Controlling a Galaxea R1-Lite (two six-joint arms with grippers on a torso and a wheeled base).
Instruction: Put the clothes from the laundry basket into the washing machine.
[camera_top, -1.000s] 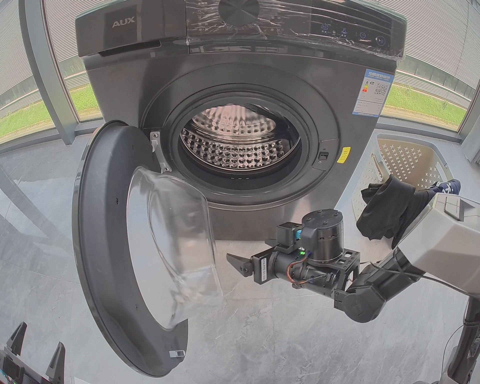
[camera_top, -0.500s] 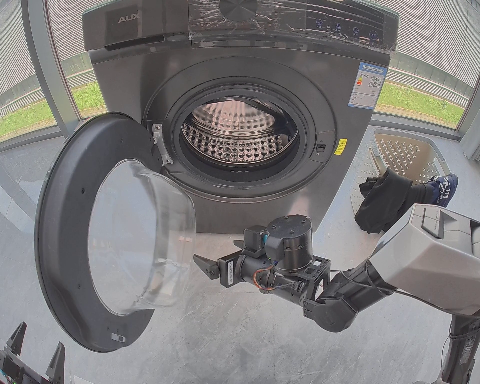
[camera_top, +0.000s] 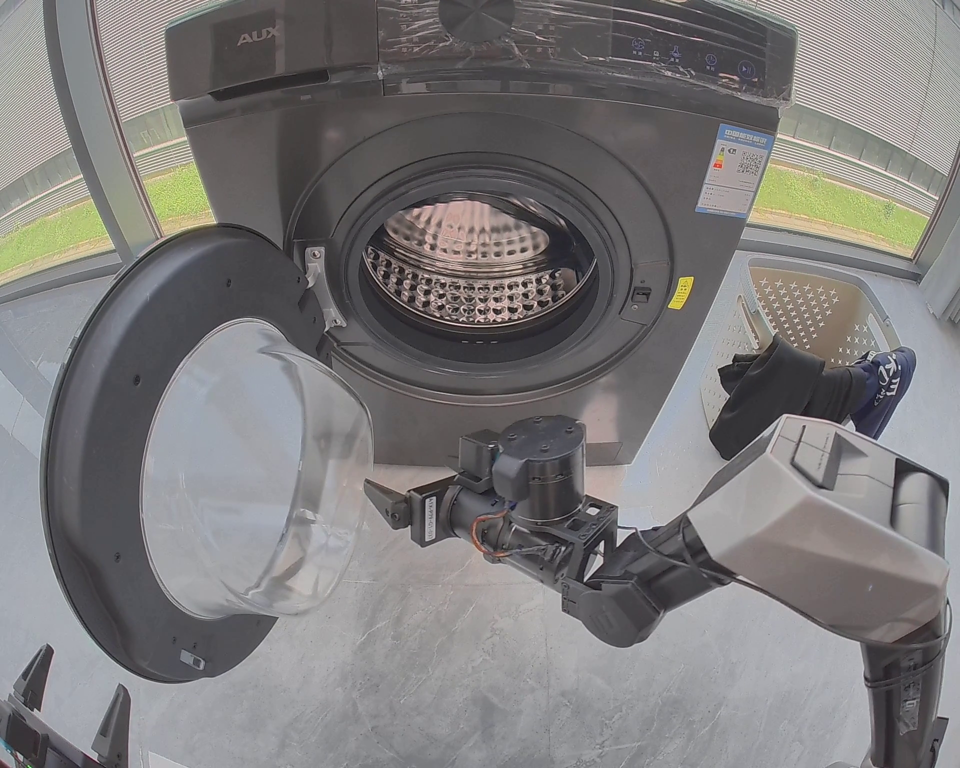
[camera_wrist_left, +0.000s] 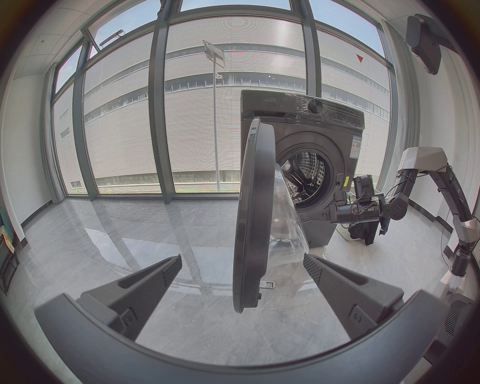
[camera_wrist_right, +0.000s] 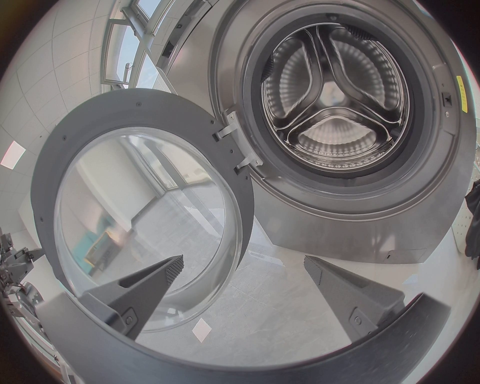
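Observation:
The grey washing machine (camera_top: 480, 110) has its round door (camera_top: 120, 420) swung wide to the left, and its steel drum (camera_top: 478, 260) holds nothing. Black clothes (camera_top: 775, 395) and a dark blue piece (camera_top: 888, 378) hang over the rim of the beige laundry basket (camera_top: 820, 305), right of the machine. My right gripper (camera_top: 385, 500) hovers low in front of the machine, open and holding nothing, with its tips beside the door's glass bulge (camera_top: 250, 470). In the right wrist view the gripper (camera_wrist_right: 242, 260) faces the door (camera_wrist_right: 145, 210) and drum (camera_wrist_right: 335, 95). My left gripper (camera_top: 72, 695) stays open at the bottom left.
The floor is pale glossy tile (camera_top: 480, 680), with open room in front of the machine. Tall windows (camera_top: 60, 150) stand behind and to both sides. The open door (camera_wrist_left: 252, 215) stands edge-on between my left gripper (camera_wrist_left: 241, 260) and the machine.
The head camera shifted early on. The door has swung further open to the left, and my right gripper has moved left along with it. The left gripper has not moved.

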